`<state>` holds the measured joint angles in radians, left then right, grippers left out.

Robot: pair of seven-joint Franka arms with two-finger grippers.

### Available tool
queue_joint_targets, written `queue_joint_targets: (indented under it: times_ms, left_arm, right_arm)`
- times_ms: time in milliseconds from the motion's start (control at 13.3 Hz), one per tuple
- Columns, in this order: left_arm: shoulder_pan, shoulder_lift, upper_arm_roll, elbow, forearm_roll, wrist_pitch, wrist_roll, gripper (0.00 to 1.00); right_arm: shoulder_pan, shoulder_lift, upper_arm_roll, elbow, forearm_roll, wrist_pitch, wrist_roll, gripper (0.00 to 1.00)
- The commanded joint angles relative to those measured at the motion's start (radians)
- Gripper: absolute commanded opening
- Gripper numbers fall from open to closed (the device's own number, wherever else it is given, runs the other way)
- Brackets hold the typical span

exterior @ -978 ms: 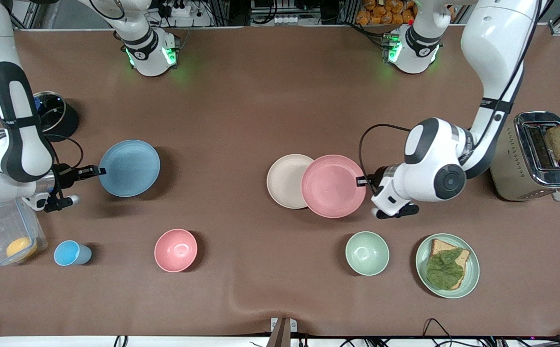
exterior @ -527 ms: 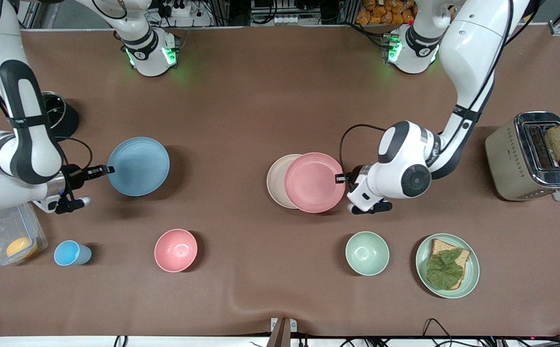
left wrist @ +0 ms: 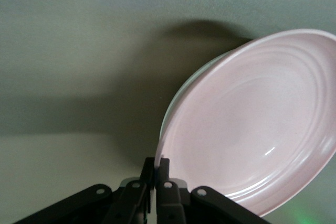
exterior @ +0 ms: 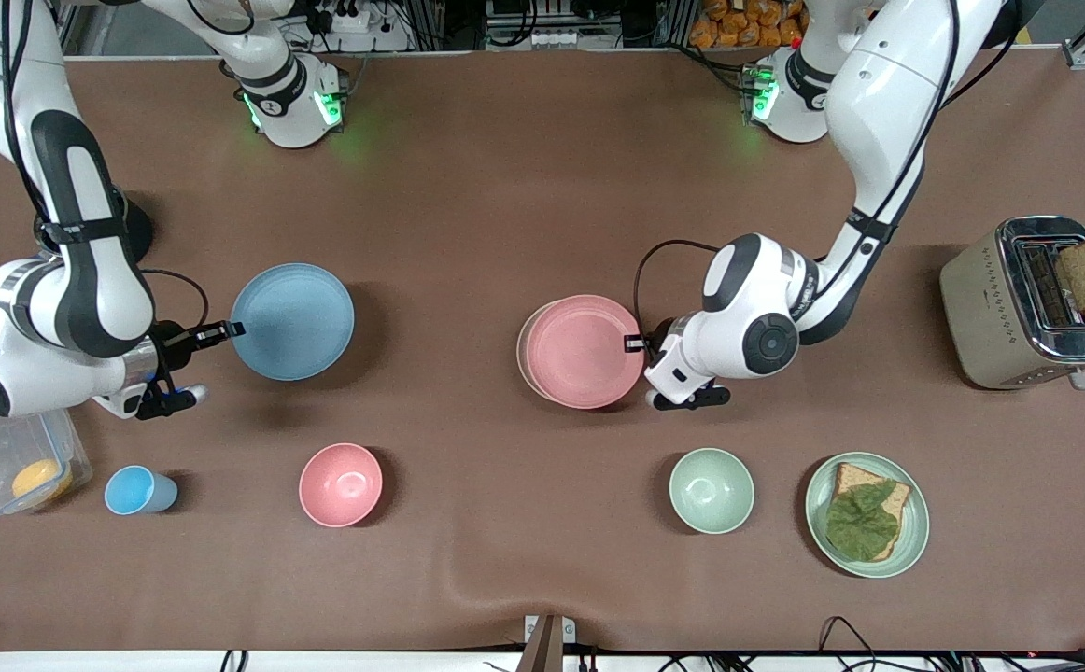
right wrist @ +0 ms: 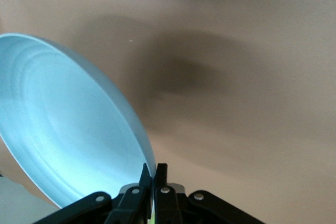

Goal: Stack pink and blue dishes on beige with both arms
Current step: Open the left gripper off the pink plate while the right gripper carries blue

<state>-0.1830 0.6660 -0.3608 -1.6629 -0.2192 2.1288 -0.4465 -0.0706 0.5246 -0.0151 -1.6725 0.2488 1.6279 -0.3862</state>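
Note:
The pale pink plate (exterior: 584, 350) hangs almost squarely over the beige plate (exterior: 524, 347), of which only a thin crescent shows. My left gripper (exterior: 634, 343) is shut on the pink plate's rim at the side toward the left arm's end. In the left wrist view the pink plate (left wrist: 257, 129) fills only the right part of the frame, with a sliver of the beige plate (left wrist: 181, 90) under it. The light blue plate (exterior: 291, 320) is held off the table by my right gripper (exterior: 232, 329), shut on its rim; the right wrist view shows the blue plate (right wrist: 63, 129) and the right gripper (right wrist: 153, 169).
A pink bowl (exterior: 340, 483), blue cup (exterior: 136, 490) and clear box (exterior: 10, 457) with an orange piece lie nearer the camera toward the right arm's end. A green bowl (exterior: 711, 490) and green plate (exterior: 867, 514) with a sandwich lie toward the left arm's end, beside a toaster (exterior: 1033, 303).
The left gripper carried the pink plate toward the right arm's end until it covers nearly all of the beige plate. The right gripper carried the blue plate toward the table's middle.

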Motion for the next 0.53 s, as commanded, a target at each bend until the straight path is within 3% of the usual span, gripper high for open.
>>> queue_joint_targets:
  times_ms: [0, 226, 452]
  left_arm:
    - [-0.012, -0.003, 0.003, -0.029, -0.025, 0.049, -0.009, 0.0]
    - [-0.018, 0.0, 0.003, -0.029, -0.026, 0.059, -0.009, 0.0]
    - [-0.024, 0.009, 0.003, -0.029, -0.028, 0.063, -0.009, 0.0]
  right_arm:
    - [0.023, 0.012, 0.0, 0.033, 0.012, -0.039, 0.029, 0.0]
    - [0.044, 0.015, -0.002, 0.033, 0.133, -0.043, 0.046, 0.0]
    - [0.093, 0.017, 0.0, 0.04, 0.148, -0.042, 0.144, 0.0]
